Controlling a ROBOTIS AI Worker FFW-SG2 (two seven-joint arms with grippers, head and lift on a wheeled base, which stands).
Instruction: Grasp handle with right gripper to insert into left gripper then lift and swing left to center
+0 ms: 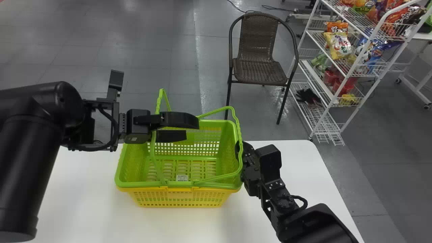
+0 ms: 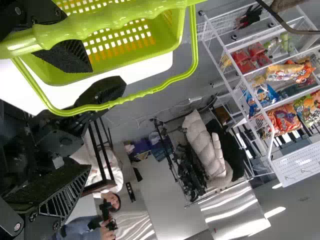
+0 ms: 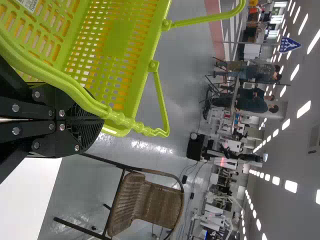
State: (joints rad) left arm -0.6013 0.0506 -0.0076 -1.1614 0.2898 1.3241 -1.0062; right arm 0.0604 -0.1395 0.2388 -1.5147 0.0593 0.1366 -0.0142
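Head cam: above desk [image 1: 84, 202], facing forward and down, farther back. Both wrist cams: turned (left roughly upside down, right sideways), close to basket [image 1: 182, 184], looking out past it. Shared: basket, all three; rack [image 1: 314, 114], head/left; chair [image 3: 160, 202], head/right.

Green basket [image 1: 135, 184] (nested in a yellow basket [image 1: 179, 195]), upright on the white table [image 1: 84, 202]; both green handles [image 1: 239, 135] raised, spread apart

In the head view a white table [image 1: 84, 192] is seen across the bottom, a brown woven chair [image 1: 260, 72] is set at upper centre, and at upper right snack bags [image 1: 338, 46] and black gloves [image 1: 308, 96] are held by a white wire rack [image 1: 316, 77].
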